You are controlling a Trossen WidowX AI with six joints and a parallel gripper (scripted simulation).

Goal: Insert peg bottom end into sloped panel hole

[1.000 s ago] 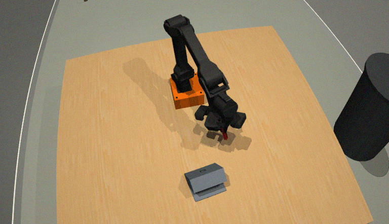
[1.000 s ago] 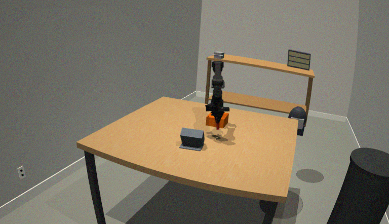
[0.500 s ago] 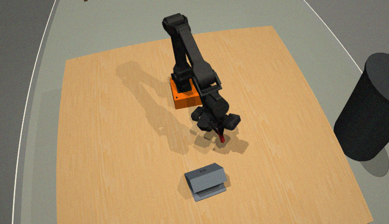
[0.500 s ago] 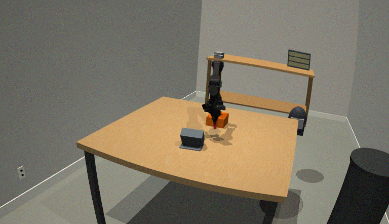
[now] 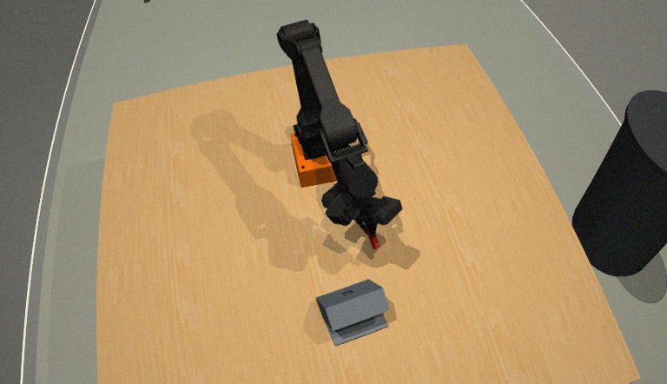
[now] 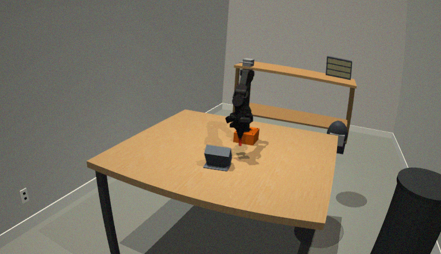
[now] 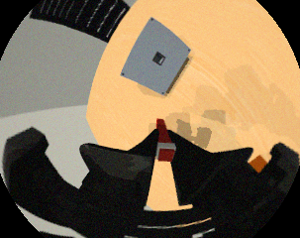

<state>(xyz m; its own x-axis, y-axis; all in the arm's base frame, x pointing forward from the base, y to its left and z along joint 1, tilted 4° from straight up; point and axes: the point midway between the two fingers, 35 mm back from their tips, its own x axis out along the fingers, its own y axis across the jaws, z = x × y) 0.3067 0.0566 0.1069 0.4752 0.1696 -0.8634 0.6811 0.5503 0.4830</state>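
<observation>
My gripper (image 5: pixel 371 232) (image 6: pixel 240 138) (image 7: pixel 161 132) is shut on the red peg (image 5: pixel 375 243) (image 6: pixel 240 143) (image 7: pixel 165 154) and holds it above the table, between the robot's base and the panel. The peg has flat sides, and its lower end sticks out past the fingertips. The grey-blue sloped panel (image 5: pixel 356 309) (image 6: pixel 217 155) (image 7: pixel 140 59) stands on the table, apart from the peg. Its square-looking hole (image 5: pixel 347 293) (image 7: pixel 158 59) is dark and empty, near the middle of the face in the wrist view. The exterior view does not show the hole.
The orange base (image 5: pixel 317 175) (image 6: pixel 246 138) (image 7: pixel 258 164) of the arm sits on the wooden table (image 5: pixel 196 311) (image 6: pixel 276 179), behind the gripper. A black cylinder (image 5: pixel 624 188) (image 6: pixel 409 215) stands beyond the table's right edge. A shelf (image 6: pixel 292 72) is at the back.
</observation>
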